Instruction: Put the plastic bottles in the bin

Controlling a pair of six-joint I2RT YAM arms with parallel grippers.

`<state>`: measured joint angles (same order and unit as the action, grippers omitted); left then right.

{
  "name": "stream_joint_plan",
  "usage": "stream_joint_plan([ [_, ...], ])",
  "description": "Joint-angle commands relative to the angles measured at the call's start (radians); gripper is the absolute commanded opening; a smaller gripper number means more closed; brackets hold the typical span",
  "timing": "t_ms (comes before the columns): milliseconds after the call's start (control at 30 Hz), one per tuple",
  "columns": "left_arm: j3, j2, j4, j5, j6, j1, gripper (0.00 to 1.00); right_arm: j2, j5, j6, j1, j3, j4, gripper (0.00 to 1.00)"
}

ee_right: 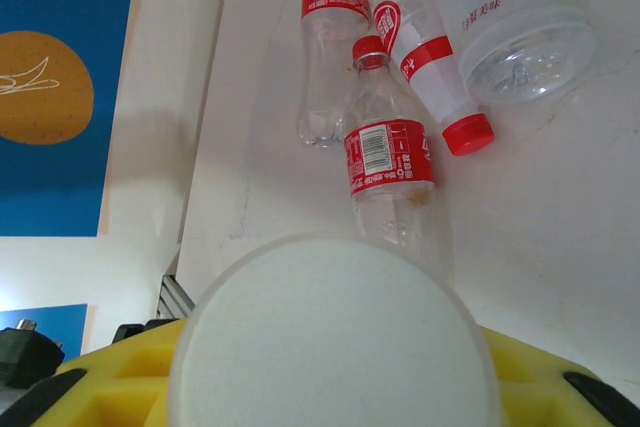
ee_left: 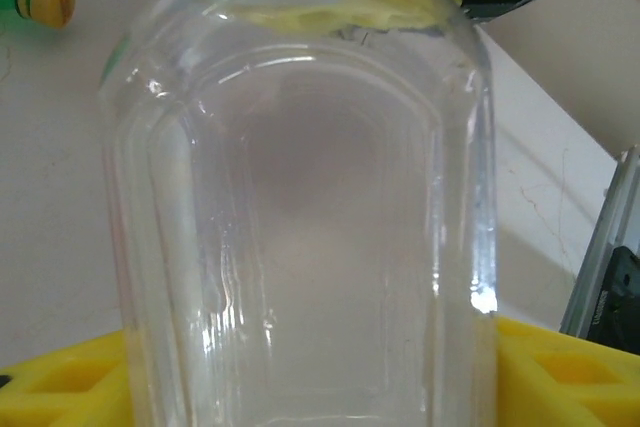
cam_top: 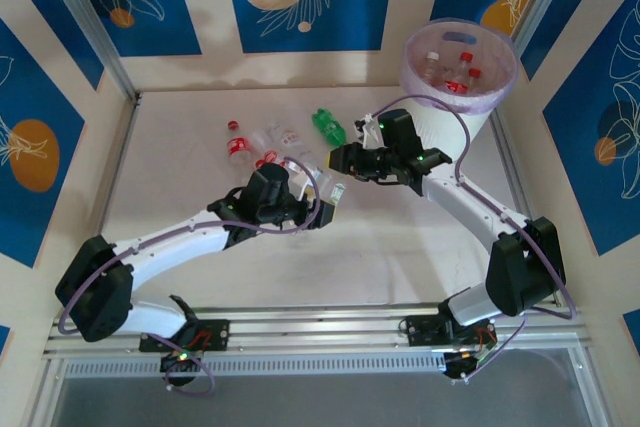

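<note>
Right gripper (cam_top: 342, 161): pressed together on a white round end (ee_right: 335, 337) sitting between its yellow fingers; by the look, one end of the clear bottle (cam_top: 335, 190).
Left gripper (cam_top: 328, 203): yellow fingers flank that bottle's body; whether they squeeze it or merely sit alongside, I cannot tell.
Clear bottle: between the two grippers, well left of the bin (cam_top: 500, 92) and on its near side; long axis roughly from one gripper to the other.
Bin: right of and beyond the right gripper.
Nearer arm: the right one, judged from the top view.
Red-labelled bottles (ee_right: 388, 157): lying on the table, well left of the bin.
Green bottle (cam_top: 328, 127): on the table, nearer the bin.
</note>
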<state>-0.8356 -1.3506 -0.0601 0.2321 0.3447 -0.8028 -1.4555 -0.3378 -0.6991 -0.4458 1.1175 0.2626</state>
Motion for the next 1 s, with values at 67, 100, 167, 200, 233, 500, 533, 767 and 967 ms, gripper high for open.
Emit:
stream_joint_plan([
  [67, 0.001, 0.002, -0.027, 0.009, 0.004, -0.005, 0.99, 0.013, 0.030, 0.022, -0.004, 0.028, 0.000, 0.21],
  [100, 0.003, 0.004, -0.026, 0.010, 0.004, -0.005, 1.00, 0.017, 0.041, 0.027, -0.004, 0.032, 0.001, 0.21],
  [167, 0.008, 0.011, -0.025, 0.011, 0.005, -0.003, 1.00, 0.030, 0.074, 0.045, -0.004, 0.049, 0.002, 0.20],
  [200, 0.013, 0.018, -0.024, 0.007, 0.006, -0.004, 1.00, 0.040, 0.098, 0.062, -0.004, 0.064, 0.011, 0.19],
  [233, 0.020, 0.025, -0.023, 0.001, 0.008, -0.003, 1.00, 0.049, 0.130, 0.084, -0.004, 0.083, 0.021, 0.19],
  [500, 0.102, 0.127, -0.029, -0.051, 0.047, 0.011, 1.00, 0.123, 0.480, 0.358, -0.005, 0.264, 0.072, 0.18],
  [533, 0.112, 0.137, -0.029, -0.056, 0.053, 0.014, 1.00, 0.130, 0.517, 0.398, -0.004, 0.279, 0.061, 0.18],
  [767, 0.151, 0.151, -0.030, -0.080, 0.096, 0.022, 1.00, 0.137, 0.696, 0.618, 0.032, 0.341, -0.097, 0.18],
  [967, 0.152, 0.124, -0.054, -0.061, 0.111, 0.024, 1.00, 0.094, 0.681, 0.630, 0.149, 0.405, -0.208, 0.17],
])
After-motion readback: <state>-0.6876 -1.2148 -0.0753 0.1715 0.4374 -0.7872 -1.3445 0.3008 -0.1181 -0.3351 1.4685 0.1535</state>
